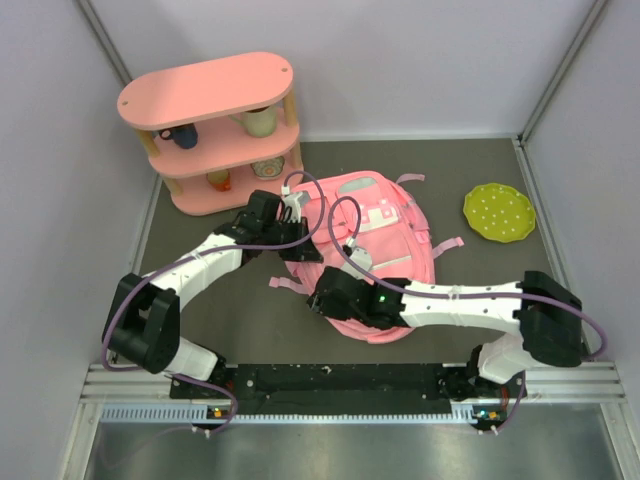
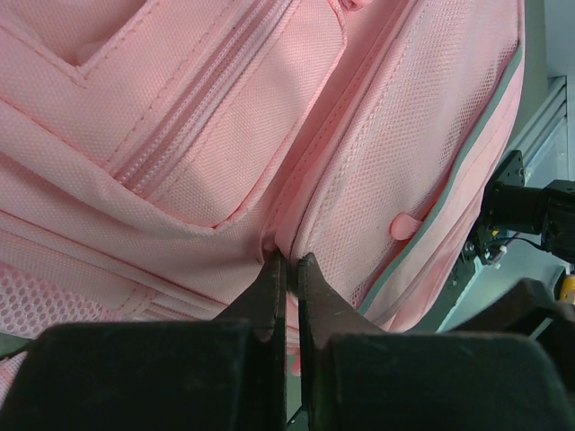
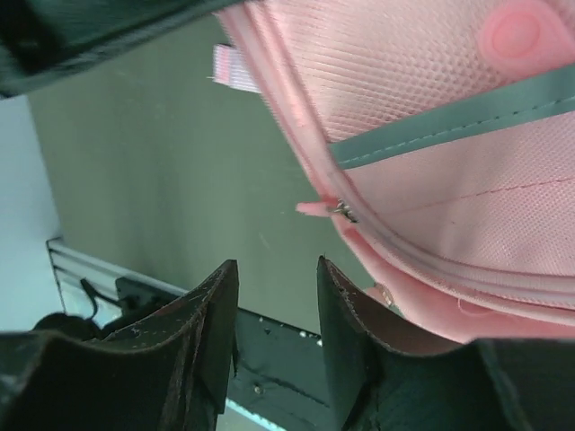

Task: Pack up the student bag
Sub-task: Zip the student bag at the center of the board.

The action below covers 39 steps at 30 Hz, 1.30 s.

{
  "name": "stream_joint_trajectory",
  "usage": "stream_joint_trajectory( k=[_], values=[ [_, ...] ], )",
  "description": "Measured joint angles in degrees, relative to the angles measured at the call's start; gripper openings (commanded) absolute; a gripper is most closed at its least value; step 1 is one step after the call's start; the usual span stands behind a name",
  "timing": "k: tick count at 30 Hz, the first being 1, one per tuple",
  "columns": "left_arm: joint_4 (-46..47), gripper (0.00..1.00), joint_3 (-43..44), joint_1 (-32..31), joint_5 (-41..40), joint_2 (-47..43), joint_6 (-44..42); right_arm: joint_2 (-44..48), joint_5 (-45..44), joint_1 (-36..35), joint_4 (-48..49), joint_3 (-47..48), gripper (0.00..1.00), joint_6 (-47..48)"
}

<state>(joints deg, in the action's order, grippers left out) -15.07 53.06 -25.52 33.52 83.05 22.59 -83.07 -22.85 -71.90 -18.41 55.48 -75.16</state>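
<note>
While the student bag (image 1: 385, 225) lies on the worktop (image 1: 250, 315), I have a tool at each side.
My left tool (image 2: 289, 265) is clenched, pinching a fabric seam; my right tool (image 3: 277, 266) is released, empty, just beside the zipper edge.

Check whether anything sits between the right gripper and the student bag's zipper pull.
Nothing visible does. The right gripper stands open, and the zipper pull on the student bag lies just beyond it, slightly to one side.
</note>
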Motion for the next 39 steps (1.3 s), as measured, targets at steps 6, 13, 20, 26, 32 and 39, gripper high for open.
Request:
stream_joint_trajectory(
  k=[6, 13, 20, 26, 32, 39],
  values=[
    [-0.09, 0.0, 0.0, 0.0, 0.02, -0.15, 0.02, -7.45, -0.63, 0.0, -2.23, 1.99, 0.43, -5.44],
    [-0.33, 0.0, 0.0, 0.04, -0.15, -0.81, 0.0, -9.44, -4.31, -0.13, -3.93, 4.72, 0.47, -9.49],
    [-0.28, 0.0, -0.07, 0.04, -0.15, -0.94, -0.02, -9.49, -6.12, 0.09, -4.33, 4.72, 0.42, -13.53],
    [0.17, 0.0, -0.68, 0.04, -0.85, -1.68, -0.04, -11.15, -7.91, 0.13, -4.85, 4.72, 0.28, -15.98],
    [0.55, 0.0, -1.16, 0.02, -1.36, -1.9, -0.2, -12.72, -8.76, 0.35, -5.14, 4.61, 0.23, -17.14],
    [0.92, 0.0, -1.18, -0.02, -1.42, -1.92, -0.24, -12.7, -9.29, 0.57, -5.38, 4.04, 0.14, -17.9]
  ],
)
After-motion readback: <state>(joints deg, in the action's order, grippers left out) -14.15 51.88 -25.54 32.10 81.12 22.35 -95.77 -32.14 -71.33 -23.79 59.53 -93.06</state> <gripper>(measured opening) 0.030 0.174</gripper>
